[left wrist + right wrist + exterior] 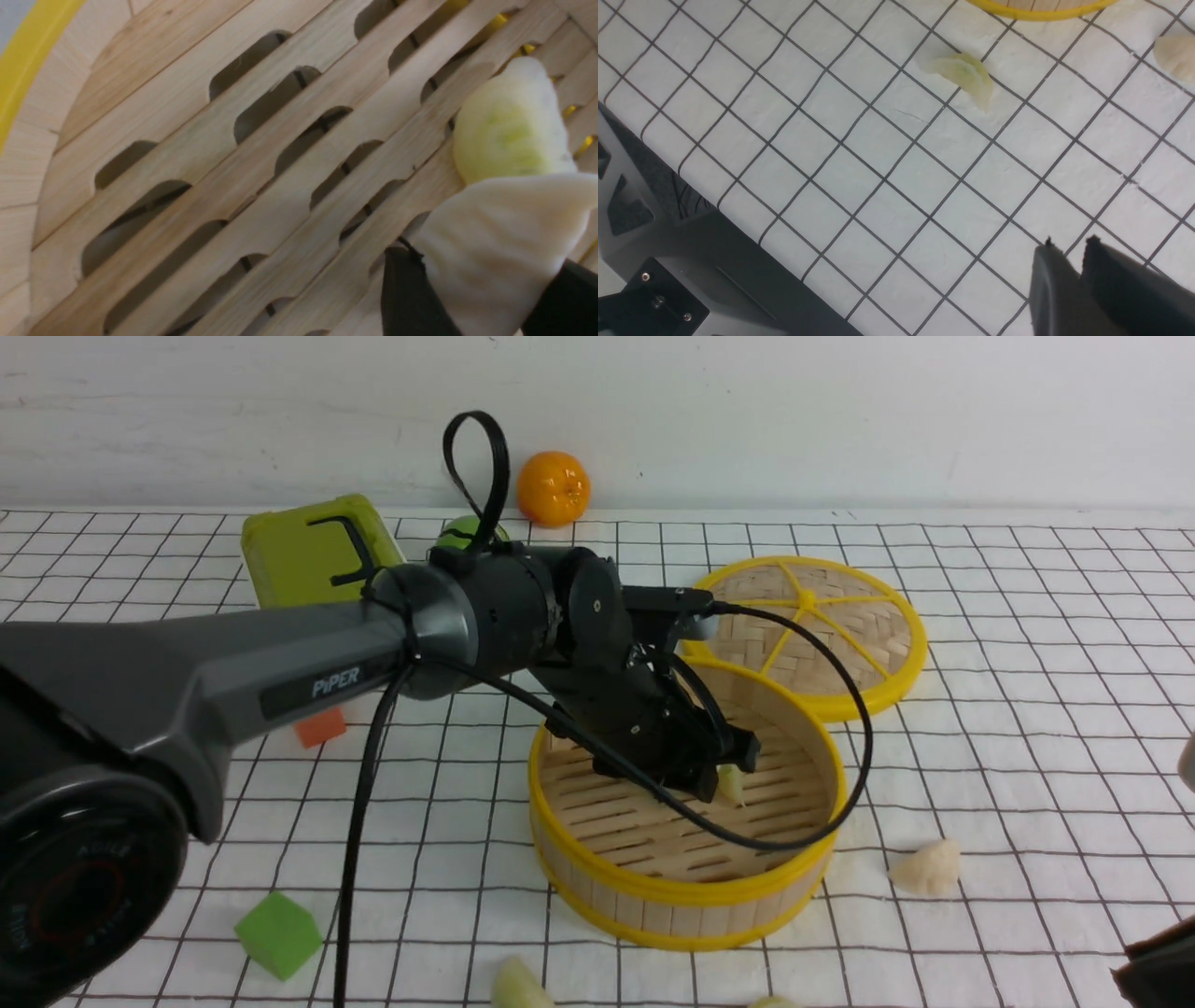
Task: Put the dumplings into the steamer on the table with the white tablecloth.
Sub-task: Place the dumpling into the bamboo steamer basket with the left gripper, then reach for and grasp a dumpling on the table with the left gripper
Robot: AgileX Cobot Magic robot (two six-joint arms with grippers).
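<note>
The steamer (686,887), a round bamboo basket with yellow rims, stands mid-table on the white tablecloth (1027,709). My left gripper (733,773) reaches down inside it, close above the slatted floor (261,186). It is shut on a cream-white dumpling (490,242) held between its black fingers (406,298). A pale green dumpling (509,126) lies on the slats just beyond the tips, touching the held one. More dumplings lie on the cloth: a cream one (926,868) right of the steamer and pale green ones (518,985) (966,77) in front. My right gripper (1070,242) hovers partly open and empty over the cloth.
The flat woven lid (822,630) with yellow spokes leans behind the steamer. A green cube (277,933) lies front left, an orange cube (320,726) under the left arm. A yellow-green box (313,551), a green ball (467,530) and an orange (553,488) sit at the back.
</note>
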